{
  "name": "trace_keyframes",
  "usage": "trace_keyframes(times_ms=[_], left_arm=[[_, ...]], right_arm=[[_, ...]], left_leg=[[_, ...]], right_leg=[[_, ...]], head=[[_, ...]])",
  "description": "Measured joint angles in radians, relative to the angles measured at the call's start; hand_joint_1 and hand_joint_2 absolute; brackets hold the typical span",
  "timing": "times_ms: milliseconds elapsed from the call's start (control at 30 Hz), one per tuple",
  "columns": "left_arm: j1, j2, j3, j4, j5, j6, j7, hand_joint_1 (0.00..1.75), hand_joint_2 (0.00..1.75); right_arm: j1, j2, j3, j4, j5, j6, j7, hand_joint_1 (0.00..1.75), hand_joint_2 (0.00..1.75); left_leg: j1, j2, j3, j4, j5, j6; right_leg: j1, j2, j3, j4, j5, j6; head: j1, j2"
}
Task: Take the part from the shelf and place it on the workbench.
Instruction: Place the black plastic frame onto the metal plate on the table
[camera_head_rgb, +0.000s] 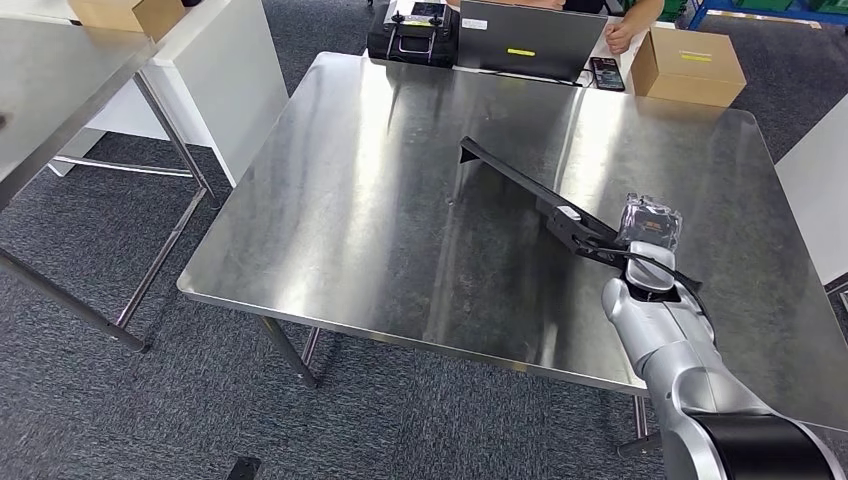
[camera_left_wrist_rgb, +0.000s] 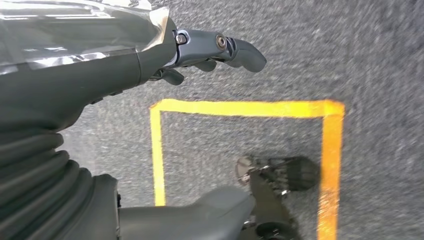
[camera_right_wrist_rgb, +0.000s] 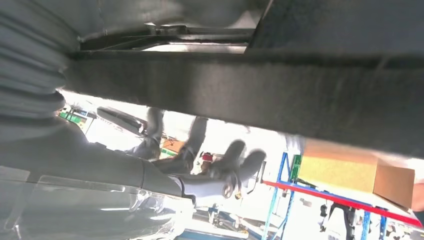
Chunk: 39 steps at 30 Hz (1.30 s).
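The part (camera_head_rgb: 520, 182), a long black bar with a small white label too small to read, slants over the workbench (camera_head_rgb: 380, 220), its far end near the middle and its near end gripped by the right hand (camera_head_rgb: 640, 240) close to the right edge. The right arm (camera_head_rgb: 680, 360) reaches in across the near edge, and the fingers (camera_right_wrist_rgb: 235, 165) curl under the bar. The left hand (camera_left_wrist_rgb: 210, 50) hangs over grey carpet (camera_left_wrist_rgb: 360, 50) marked with yellow tape (camera_left_wrist_rgb: 240, 107), fingers curled, holding nothing. A cardboard box (camera_head_rgb: 688, 66) sits at the far right corner.
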Motion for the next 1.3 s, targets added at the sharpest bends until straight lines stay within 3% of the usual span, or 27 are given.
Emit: trace_keyframes(times_ms=[400, 633, 733, 833, 967, 1100, 1300], left_arm=[[0.0, -0.001, -0.001, 0.0, -0.023, -0.021, 0.044, 0.0, 0.0], [0.0, -0.001, -0.002, 0.0, -0.045, -0.037, 0.056, 0.0, 0.0], [0.0, -0.001, -0.002, 0.0, -0.05, -0.04, 0.054, 0.0, 0.0], [0.0, -0.002, -0.002, 0.0, -0.055, -0.043, 0.041, 0.0, 0.0], [0.002, -0.004, -0.002, 0.0, -0.061, -0.04, 0.032, 0.0, 0.0], [0.013, -0.004, -0.001, 0.0, -0.055, -0.029, 0.02, 0.0, 0.0], [0.034, -0.004, 0.016, 0.002, -0.041, -0.008, 0.002, 0.0, 0.0]], right_arm=[[0.025, 0.0, -0.031, 0.008, 0.001, -0.016, -0.011, 0.0, 0.0], [0.03, 0.007, -0.106, 0.002, -0.075, -0.004, -0.142, 0.0, 0.0], [0.04, 0.017, -0.135, -0.03, -0.086, -0.088, -0.206, 0.0, 0.0], [0.087, 0.035, -0.16, -0.157, -0.091, -0.251, -0.275, 0.0, 0.0], [0.162, 0.055, -0.182, -0.363, -0.107, -0.326, -0.311, 0.0, 0.0], [0.29, 0.072, -0.203, -0.641, -0.208, -0.451, -0.408, 0.0, 0.0], [0.494, 0.125, -0.261, -1.1, -0.305, -0.476, -0.591, 0.0, 0.0]], left_leg=[[0.0, 0.0, 0.002, 0.0, -0.001, -0.002], [0.0, 0.0, 0.002, 0.0, -0.001, -0.002], [0.001, 0.0, 0.002, 0.0, -0.001, -0.002], [0.001, 0.0, 0.002, 0.0, -0.002, -0.002], [0.001, -0.001, 0.004, 0.0, -0.003, -0.004], [0.001, -0.001, 0.005, 0.0, -0.005, -0.006], [0.001, 0.0, 0.007, 0.0, -0.01, -0.008]], right_leg=[[0.0, 0.0, -0.005, 0.0, -0.003, 0.0], [0.0, 0.0, 0.004, 0.0, -0.002, 0.001], [0.001, 0.0, 0.004, 0.0, -0.002, 0.001], [0.001, 0.0, 0.004, 0.0, -0.003, 0.0], [0.001, -0.001, -0.001, 0.0, -0.005, -0.001], [0.001, -0.001, -0.002, 0.0, -0.006, -0.002], [0.0, 0.0, 0.0, 0.0, -0.01, -0.002]], head=[[0.0, 0.0], [0.0, 0.0], [0.0, 0.0], [0.0, 0.0], [0.0, 0.0], [0.0, 0.0], [0.0, 0.0]])
